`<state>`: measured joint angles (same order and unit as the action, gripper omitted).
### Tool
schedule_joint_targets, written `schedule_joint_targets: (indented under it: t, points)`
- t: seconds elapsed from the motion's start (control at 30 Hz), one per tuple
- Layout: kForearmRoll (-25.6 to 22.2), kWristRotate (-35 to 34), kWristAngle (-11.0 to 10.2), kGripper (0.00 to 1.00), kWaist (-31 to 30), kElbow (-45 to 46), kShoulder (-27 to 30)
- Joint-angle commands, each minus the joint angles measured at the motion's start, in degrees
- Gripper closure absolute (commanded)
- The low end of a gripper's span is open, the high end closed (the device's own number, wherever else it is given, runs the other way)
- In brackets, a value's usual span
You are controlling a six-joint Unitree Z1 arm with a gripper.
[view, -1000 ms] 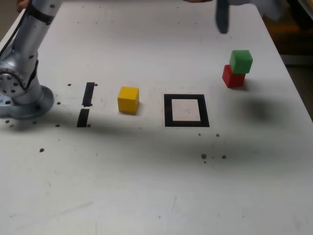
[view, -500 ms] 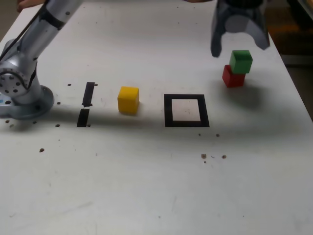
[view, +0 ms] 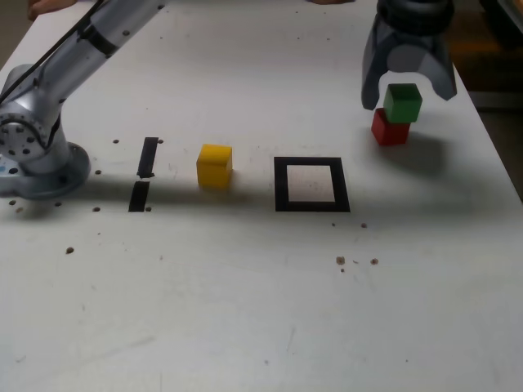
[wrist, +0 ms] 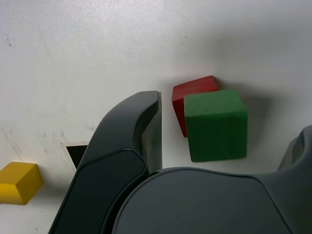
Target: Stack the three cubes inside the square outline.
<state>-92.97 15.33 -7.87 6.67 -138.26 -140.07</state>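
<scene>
At the exterior view's right, the green cube (view: 403,104) rests on the red cube (view: 389,131), shifted a little off it. My gripper (view: 409,95) hangs over this pair, open, one finger on each side of the green cube and gaps showing on both sides. In the wrist view the green cube (wrist: 216,124) lies between the dark fingers (wrist: 146,131), with the red cube (wrist: 192,90) peeking out beneath. The yellow cube (view: 214,166) stands alone left of the square outline (view: 311,184), which encloses bare white table.
Two short black tape strips (view: 145,173) lie left of the yellow cube. The arm's grey base (view: 33,155) stands at the exterior view's left edge. The table's right edge (view: 490,147) runs to the right of the red and green pair.
The gripper has come down from the far edge and now straddles the green cube. Its fingers have drawn in slightly. No cube has moved.
</scene>
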Motion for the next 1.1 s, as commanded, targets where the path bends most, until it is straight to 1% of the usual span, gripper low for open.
schedule_joint_targets:
  t: [0.0, 0.07, 0.1, 0.27, 0.33, 0.57, 0.67, 0.77, 0.93, 1.0, 1.07]
  points:
    - [-0.74, 0.06, 0.12, 0.27, 0.26, 0.15, -0.15]
    - [-0.76, 0.1, 0.11, 0.31, 0.39, 0.36, -0.22]
    - [-0.77, 0.12, 0.07, 0.35, 0.45, 0.43, -0.24]
    - [-0.63, 0.11, -0.69, 0.67, 0.43, 0.06, 0.1]
    - [-0.56, 0.05, -1.1, 0.77, 0.32, -0.17, 0.48]
    - [-0.61, -0.03, -1.29, 0.83, 0.15, -0.6, 0.79]
    - [-0.72, -0.03, -1.55, 0.86, 0.03, 0.32, 2.28]
    - [-0.77, -0.03, -2.38, 0.87, -0.02, 4.51, 6.46]
    - [-0.27, -0.61, -3.72, 0.87, 0.4, 16.06, 15.29]
    - [0.63, -1.22, -3.7, 0.87, 0.57, 20.94, 17.81]
    - [2.32, -1.83, -3.23, 0.87, 0.76, 25.54, 19.24]
